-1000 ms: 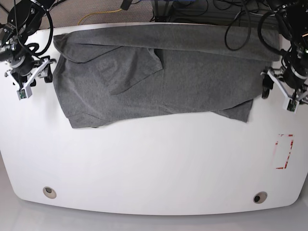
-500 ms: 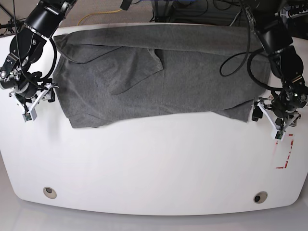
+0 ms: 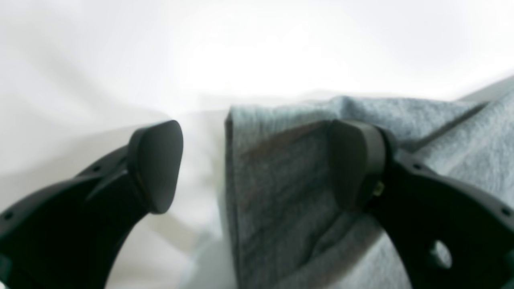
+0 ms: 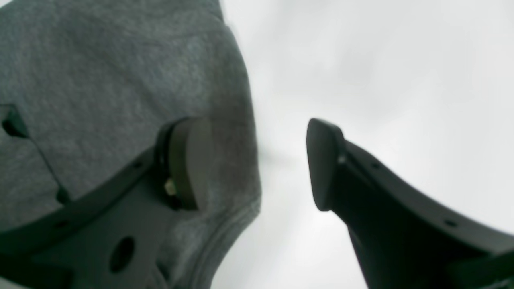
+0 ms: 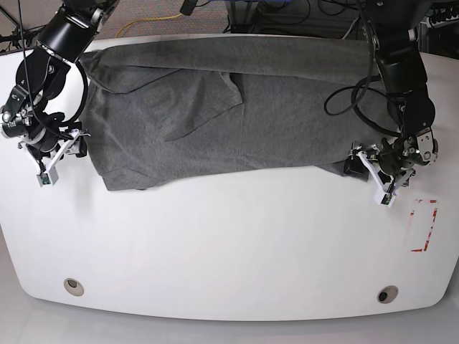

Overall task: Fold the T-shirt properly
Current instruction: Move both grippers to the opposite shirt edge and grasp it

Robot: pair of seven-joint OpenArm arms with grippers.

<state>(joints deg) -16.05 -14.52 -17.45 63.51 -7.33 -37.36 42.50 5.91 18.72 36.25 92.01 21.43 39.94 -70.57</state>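
1. T-shirt [image 5: 237, 107], grey and wrinkled, lies spread across the far half of the white table [image 5: 229, 244].
2. Left gripper [image 5: 369, 178] sits at the shirt's lower corner, jaws wide apart, one finger [image 3: 353, 160] over the fabric and the other over bare table.
3. Right gripper [image 5: 61, 154] straddles the opposite edge, jaws apart, gripping nothing.

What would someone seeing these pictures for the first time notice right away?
A big grey T-shirt lies spread and partly folded across the far half of a white table. At each end of it an open end effector straddles a near corner: the left end effector on the base view's right, the right end effector on its left. Red tape marks sit near the table's right edge.
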